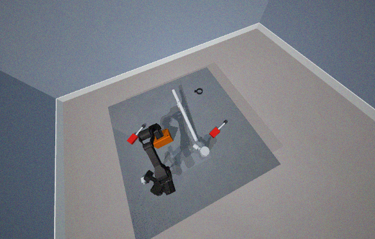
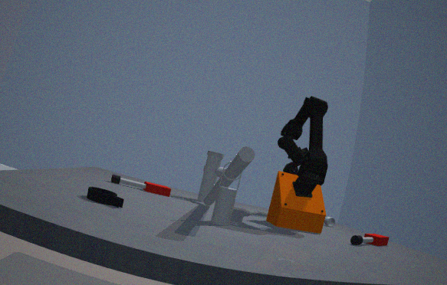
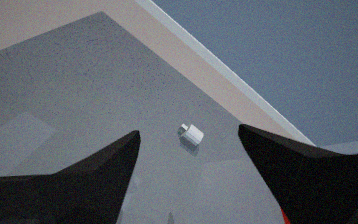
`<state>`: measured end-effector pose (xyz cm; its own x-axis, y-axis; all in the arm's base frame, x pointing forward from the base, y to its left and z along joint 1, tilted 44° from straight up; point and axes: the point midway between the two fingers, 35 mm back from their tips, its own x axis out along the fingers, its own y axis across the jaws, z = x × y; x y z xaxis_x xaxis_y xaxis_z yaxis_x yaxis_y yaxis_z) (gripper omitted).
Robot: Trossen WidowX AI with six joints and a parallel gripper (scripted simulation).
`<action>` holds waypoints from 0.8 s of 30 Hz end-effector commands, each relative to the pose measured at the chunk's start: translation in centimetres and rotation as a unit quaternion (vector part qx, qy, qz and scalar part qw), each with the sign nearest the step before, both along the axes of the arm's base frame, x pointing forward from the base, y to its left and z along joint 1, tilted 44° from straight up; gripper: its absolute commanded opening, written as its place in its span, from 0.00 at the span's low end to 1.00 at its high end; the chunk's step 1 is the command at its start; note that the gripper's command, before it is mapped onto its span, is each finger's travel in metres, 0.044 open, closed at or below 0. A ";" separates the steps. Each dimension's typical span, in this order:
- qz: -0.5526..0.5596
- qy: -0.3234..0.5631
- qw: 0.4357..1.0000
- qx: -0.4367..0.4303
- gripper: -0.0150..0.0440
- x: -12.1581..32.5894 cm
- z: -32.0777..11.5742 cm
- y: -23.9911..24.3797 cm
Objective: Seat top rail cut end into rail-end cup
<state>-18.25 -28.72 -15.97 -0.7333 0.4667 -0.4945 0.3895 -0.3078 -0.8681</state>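
Observation:
The white rail (image 1: pixel 186 119) (image 2: pixel 240 161) passes through the loop cap (image 1: pixel 179 103) on the short post (image 2: pixel 225 205). It slants downward, and its far cut end is low beside the big post (image 1: pixel 204 151) (image 2: pixel 208 174), outside the cup. The rail-end cup (image 1: pixel 196 146) (image 2: pixel 221 171) hangs on the big post's upper part; the band there is too small to make out. In the wrist view my gripper (image 3: pixel 189 132) is open, with nothing between its fingers. It is away from the rail, above the table on the arm's far side; the arm partly hides it in the top and exterior views.
A small white fitting (image 1: pixel 143 180) (image 2: pixel 330 221) (image 3: pixel 195 135) lies on the table below my gripper. The orange arm base (image 1: pixel 163 141) (image 2: pixel 296 218) stands beside the rail. Two red-handled tools (image 1: pixel 214 132) (image 2: pixel 157 188) flank the set-up. A black ring clamp (image 1: pixel 196 91) (image 2: pixel 102 196) lies near the short post.

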 end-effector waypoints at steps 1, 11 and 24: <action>0.001 -0.005 1.000 0.000 0.98 0.2 0.1 -0.1; 0.113 -0.284 0.952 0.018 1.00 13.1 3.9 -2.7; 0.354 -0.624 0.694 0.056 1.00 32.8 12.9 1.8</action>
<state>10.73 -29.19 -5.24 0.0374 0.2710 -0.9618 0.9572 0.2669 0.1124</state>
